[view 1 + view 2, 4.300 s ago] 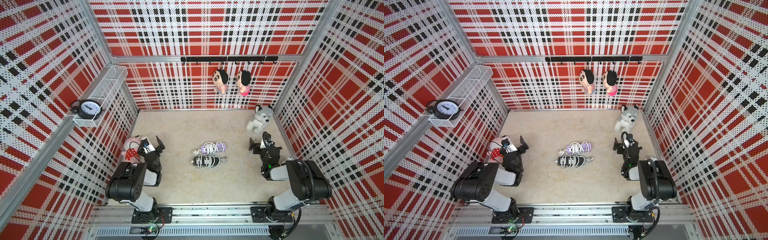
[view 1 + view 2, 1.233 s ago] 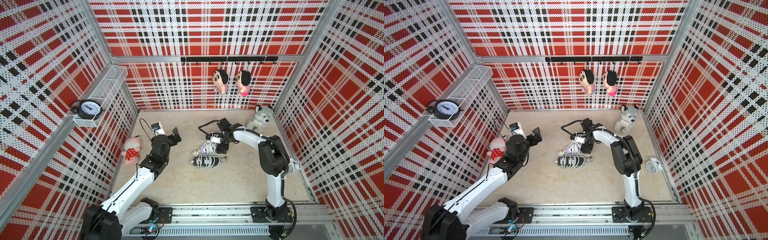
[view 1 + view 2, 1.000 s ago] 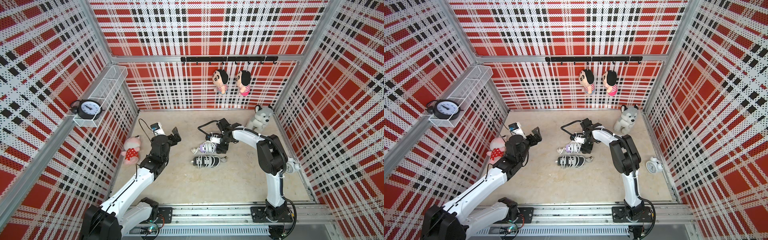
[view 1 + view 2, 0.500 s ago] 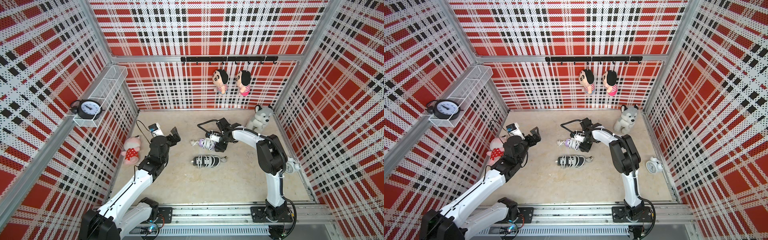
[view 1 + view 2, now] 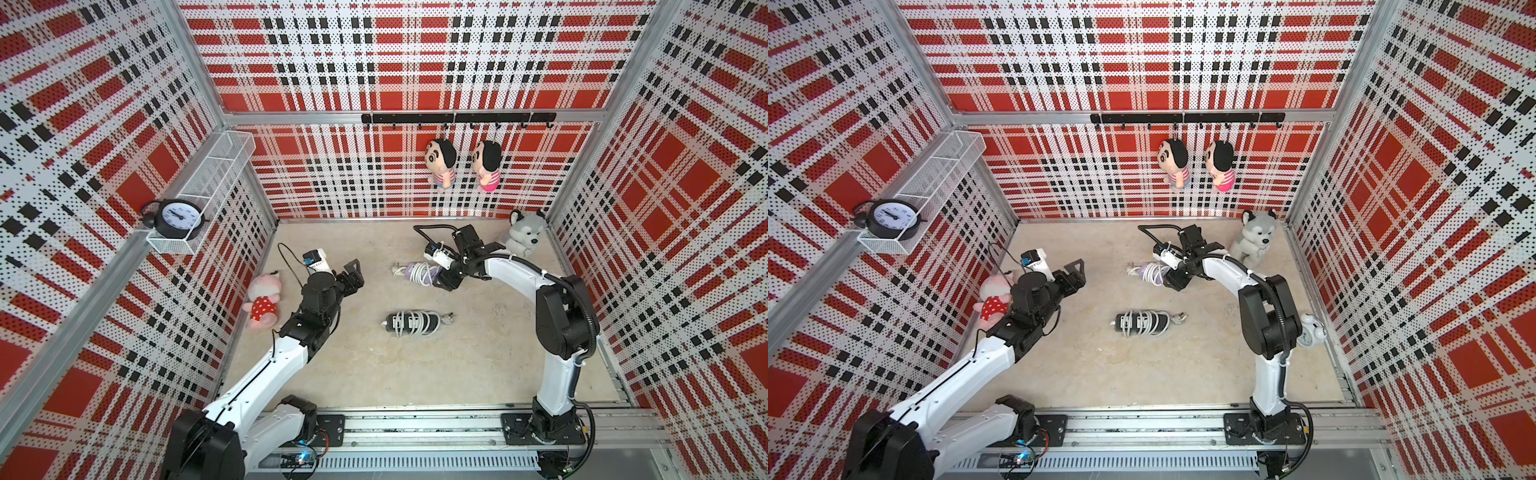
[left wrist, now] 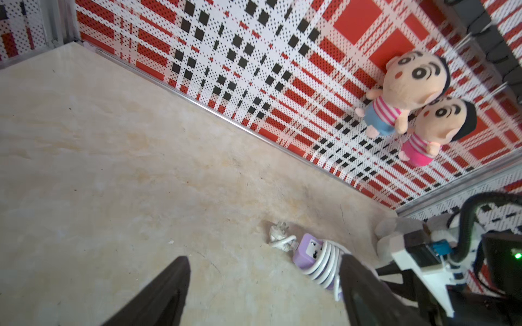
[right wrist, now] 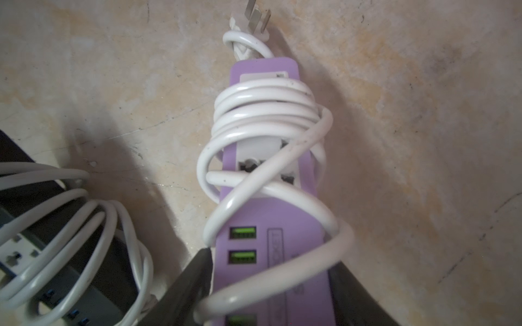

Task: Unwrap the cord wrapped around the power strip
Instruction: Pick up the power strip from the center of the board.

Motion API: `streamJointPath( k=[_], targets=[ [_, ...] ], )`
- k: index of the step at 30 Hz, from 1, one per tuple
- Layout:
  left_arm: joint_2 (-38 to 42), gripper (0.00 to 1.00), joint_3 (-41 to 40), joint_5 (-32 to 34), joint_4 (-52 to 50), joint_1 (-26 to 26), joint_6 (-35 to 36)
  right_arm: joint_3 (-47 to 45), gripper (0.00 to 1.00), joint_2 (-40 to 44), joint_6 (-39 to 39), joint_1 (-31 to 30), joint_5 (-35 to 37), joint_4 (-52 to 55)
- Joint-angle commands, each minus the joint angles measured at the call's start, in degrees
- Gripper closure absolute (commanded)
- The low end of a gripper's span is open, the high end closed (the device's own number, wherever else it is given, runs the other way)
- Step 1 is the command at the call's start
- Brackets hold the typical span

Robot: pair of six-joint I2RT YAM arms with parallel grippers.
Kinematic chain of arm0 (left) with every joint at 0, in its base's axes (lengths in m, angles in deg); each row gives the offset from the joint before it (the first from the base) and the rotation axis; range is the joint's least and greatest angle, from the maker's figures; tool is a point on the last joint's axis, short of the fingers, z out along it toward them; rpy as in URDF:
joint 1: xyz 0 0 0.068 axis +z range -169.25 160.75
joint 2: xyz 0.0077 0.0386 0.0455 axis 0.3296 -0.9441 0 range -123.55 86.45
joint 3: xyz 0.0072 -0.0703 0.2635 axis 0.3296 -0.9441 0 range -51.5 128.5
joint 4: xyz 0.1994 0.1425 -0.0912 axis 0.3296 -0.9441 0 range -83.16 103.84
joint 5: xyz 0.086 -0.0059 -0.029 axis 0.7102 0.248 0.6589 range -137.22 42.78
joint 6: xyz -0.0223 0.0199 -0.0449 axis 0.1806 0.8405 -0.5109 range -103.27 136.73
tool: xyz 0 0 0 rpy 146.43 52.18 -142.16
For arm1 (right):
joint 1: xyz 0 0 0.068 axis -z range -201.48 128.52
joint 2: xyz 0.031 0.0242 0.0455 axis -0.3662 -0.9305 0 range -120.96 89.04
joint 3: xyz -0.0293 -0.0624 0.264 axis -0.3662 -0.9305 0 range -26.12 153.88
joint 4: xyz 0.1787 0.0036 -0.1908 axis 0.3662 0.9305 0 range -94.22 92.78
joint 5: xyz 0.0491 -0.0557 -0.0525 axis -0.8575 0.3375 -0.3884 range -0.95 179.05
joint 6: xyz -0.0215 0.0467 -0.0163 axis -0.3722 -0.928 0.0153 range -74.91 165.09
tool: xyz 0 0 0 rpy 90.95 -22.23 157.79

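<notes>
With right gripper [image 7: 271, 262], clamps the USB end of one purple power strip [image 7: 285, 214] near the back of the tabletop [image 5: 374, 365], with white cord [image 7: 265, 113] looped around it and plug [image 7: 257, 17] past the far end. Holds left gripper [image 6: 263, 258] open, empty, well apart. Mid-table: a second, black power strip [image 5: 411, 323], also cord-wrapped. Around them: two hanging dolls [image 5: 440, 160], one husky plush [image 5: 525, 239], one pink plush [image 5: 264, 297], one black clock [image 5: 178, 214], one white clock [image 5: 1312, 328].
</notes>
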Motion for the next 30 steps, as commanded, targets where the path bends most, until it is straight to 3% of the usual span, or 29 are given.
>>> streamJointPath(
  k=[1,7,8,12,15,30],
  targets=[
    [-3.62,0.2,1.43,-3.36,-0.93,0.34,5.94,-0.08,0.72,1.74,-0.53,0.13,-5.12,0.49],
    [-12.03,0.28,6.03,-6.82,-5.73,0.12,8.21,1.56,0.61,-2.08,-1.14,0.06,-2.23,6.71],
    [-12.93,0.29,6.21,-7.71,-5.49,0.03,8.21,1.51,0.55,-2.44,-1.5,0.02,-1.59,6.68],
    [-12.59,0.28,5.21,-5.98,-2.88,-1.37,8.45,2.94,0.14,-3.95,-2.4,-0.24,0.44,7.39],
    [-11.72,0.27,4.82,-5.47,-1.95,-1.31,8.27,5.09,0.02,-5.21,-3.89,-0.33,0.74,7.84],
    [-10.49,0.25,4.91,-5.16,-3.33,-0.93,8.81,12.05,0.0,-13.44,-4.0,-5.32,8.55,10.92]
  ],
)
